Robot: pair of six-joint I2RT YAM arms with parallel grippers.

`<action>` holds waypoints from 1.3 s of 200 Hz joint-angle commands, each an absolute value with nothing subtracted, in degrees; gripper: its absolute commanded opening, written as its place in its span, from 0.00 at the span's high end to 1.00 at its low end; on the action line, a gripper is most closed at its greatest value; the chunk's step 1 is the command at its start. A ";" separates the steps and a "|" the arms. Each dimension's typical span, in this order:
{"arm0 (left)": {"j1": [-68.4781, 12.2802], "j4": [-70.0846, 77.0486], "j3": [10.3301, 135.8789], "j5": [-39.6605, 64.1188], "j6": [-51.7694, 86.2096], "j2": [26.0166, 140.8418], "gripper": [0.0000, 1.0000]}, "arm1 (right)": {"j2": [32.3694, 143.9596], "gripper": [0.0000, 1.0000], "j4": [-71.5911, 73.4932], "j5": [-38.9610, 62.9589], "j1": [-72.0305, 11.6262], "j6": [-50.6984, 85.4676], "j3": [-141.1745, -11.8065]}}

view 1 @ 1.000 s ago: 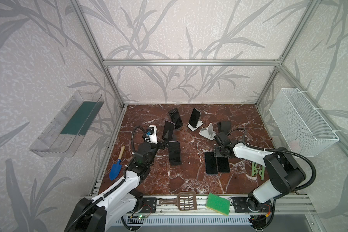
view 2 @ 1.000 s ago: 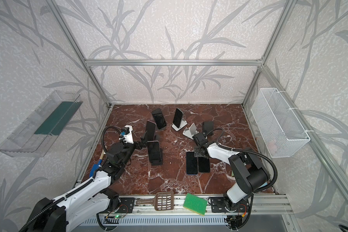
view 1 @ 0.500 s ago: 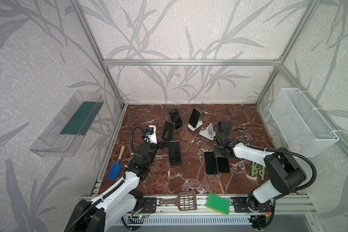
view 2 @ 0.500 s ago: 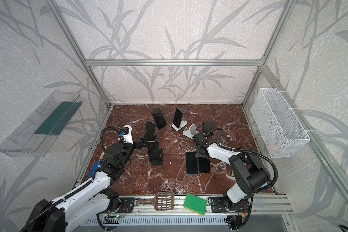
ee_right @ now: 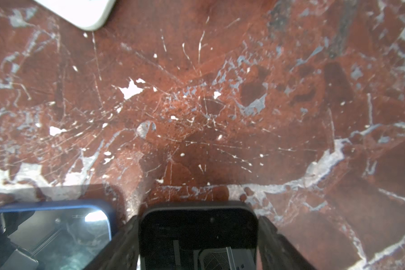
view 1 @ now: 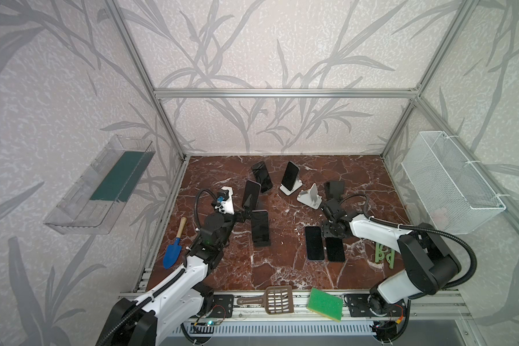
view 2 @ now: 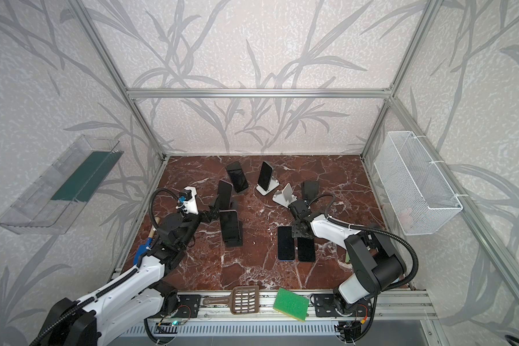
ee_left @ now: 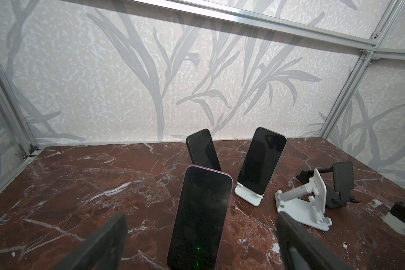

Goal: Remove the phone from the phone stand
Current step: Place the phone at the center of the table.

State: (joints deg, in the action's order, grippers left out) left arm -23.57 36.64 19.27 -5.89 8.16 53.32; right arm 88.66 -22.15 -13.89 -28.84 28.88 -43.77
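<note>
A purple-edged phone (ee_left: 201,215) leans upright on a dark phone stand, which it mostly hides; in a top view the phone (view 1: 251,194) stands left of centre. My left gripper (ee_left: 200,219) is open just in front of it, a finger on each side and touching nothing. My right gripper (ee_right: 198,222) is low over the table, and its fingers (ee_right: 126,236) press both long sides of a black phone (ee_right: 198,233) lying flat. That black phone (view 1: 335,250) lies beside a blue-cased phone (view 1: 314,243).
Two more phones stand on stands at the back (view 1: 262,181) (view 1: 290,178). An empty white stand (view 1: 310,199) and an empty black stand (view 1: 333,189) are nearby. Another phone (view 1: 259,227) leans on a stand by the left gripper. A blue trowel (view 1: 173,254), a scoop (view 1: 277,299) and a sponge (view 1: 324,304) lie along the edges.
The right gripper's jaws have narrowed onto the black phone on the table. Both arms have hardly moved.
</note>
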 commanded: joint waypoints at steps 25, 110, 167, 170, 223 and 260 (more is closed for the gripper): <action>-23.77 36.43 19.03 -5.98 8.34 52.53 0.01 | 90.32 0.28 -22.49 -13.71 -29.02 28.15 -46.20; -23.80 36.21 19.18 -6.42 7.80 52.35 0.01 | 91.47 0.28 -22.73 -13.80 -29.03 28.65 -46.95; -23.74 36.83 19.23 -5.89 8.47 53.10 0.01 | 90.56 0.18 -24.04 -14.52 -29.08 29.00 -47.42; -23.74 36.83 19.21 -5.89 8.56 53.02 0.01 | 90.40 0.17 -24.17 -14.63 -29.05 28.96 -47.52; -23.73 32.12 21.42 -6.94 8.86 49.44 0.01 | 85.56 0.08 -26.35 -15.83 -29.06 26.54 -50.96; -23.74 25.55 25.21 -6.27 9.46 48.94 0.01 | 79.57 0.08 -26.66 -17.60 -29.03 21.87 -54.03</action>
